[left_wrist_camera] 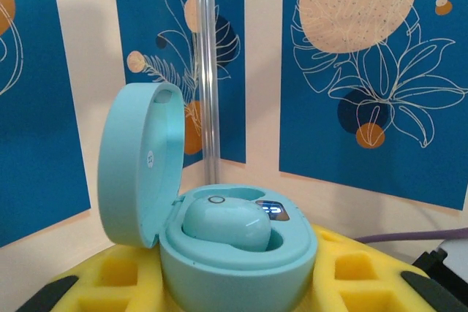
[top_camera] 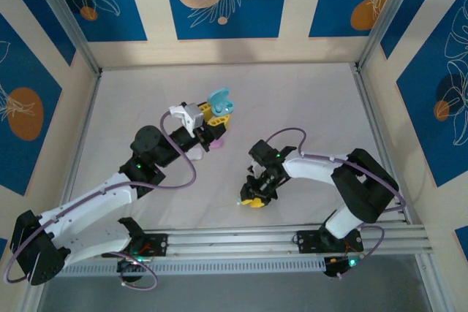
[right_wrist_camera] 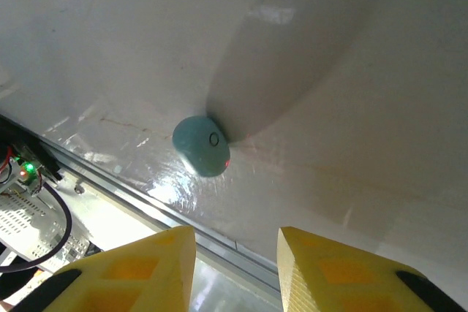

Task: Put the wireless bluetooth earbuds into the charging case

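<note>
A: Where is the blue bud [left_wrist_camera: 223, 226]?
B: In the open case [left_wrist_camera: 241, 277]. The left gripper [top_camera: 216, 112] squeezes the case.
A: Any words?
B: A tiny mark [left_wrist_camera: 150, 158] in the lid [left_wrist_camera: 131, 188] and a lit screen [left_wrist_camera: 270, 210], too small to read.
A: The other bud [right_wrist_camera: 202, 145]?
B: On the table [right_wrist_camera: 351, 107], with a ring [right_wrist_camera: 213, 139] on it, just ahead of the right gripper [right_wrist_camera: 235, 268]. Its jaws stand slightly apart, holding nothing.

Left tool [top_camera: 217, 112] clamped, right tool [right_wrist_camera: 235, 253] fingers apart.
</note>
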### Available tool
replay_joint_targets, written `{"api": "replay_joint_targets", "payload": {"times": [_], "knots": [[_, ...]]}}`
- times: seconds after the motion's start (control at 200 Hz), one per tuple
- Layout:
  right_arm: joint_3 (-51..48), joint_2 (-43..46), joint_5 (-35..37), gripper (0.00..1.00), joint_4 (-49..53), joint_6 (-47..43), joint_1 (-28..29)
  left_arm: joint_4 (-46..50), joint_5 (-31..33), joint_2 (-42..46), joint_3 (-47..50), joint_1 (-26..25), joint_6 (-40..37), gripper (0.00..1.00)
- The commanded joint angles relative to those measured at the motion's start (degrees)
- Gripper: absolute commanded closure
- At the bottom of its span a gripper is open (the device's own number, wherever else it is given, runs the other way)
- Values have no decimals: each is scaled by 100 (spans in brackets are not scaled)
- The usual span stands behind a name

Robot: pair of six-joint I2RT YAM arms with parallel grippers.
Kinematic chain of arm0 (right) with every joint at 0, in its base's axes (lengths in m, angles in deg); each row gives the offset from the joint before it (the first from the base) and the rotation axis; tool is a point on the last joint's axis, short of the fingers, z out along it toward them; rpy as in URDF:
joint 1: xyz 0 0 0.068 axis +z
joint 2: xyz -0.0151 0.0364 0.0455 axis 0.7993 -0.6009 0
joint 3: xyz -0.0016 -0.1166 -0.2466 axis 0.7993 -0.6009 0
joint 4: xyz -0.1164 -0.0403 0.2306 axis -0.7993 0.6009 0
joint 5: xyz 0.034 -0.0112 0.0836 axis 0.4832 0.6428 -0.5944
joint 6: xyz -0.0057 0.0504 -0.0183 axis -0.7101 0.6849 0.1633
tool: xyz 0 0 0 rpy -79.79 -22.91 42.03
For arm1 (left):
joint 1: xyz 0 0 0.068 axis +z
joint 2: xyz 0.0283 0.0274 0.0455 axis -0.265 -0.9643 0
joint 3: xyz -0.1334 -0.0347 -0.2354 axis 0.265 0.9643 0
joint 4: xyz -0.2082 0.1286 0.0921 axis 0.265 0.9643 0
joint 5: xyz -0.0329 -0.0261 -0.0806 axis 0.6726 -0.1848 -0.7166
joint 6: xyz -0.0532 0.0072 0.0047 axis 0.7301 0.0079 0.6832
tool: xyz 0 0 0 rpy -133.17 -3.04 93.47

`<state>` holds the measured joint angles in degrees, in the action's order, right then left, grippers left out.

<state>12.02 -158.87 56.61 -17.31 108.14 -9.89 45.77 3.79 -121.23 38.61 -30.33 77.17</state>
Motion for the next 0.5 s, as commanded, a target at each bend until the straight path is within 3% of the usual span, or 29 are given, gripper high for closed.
{"api": "replay_joint_targets", "payload": {"times": [0.0,0.495], "knots": [[183,-112,-184,65,-137,1,37,-56,113,137,-13,-77,-71,78],[481,-569,15,65,-420,-70,33,-2,146,175,-6,-72,-75,78]]}}
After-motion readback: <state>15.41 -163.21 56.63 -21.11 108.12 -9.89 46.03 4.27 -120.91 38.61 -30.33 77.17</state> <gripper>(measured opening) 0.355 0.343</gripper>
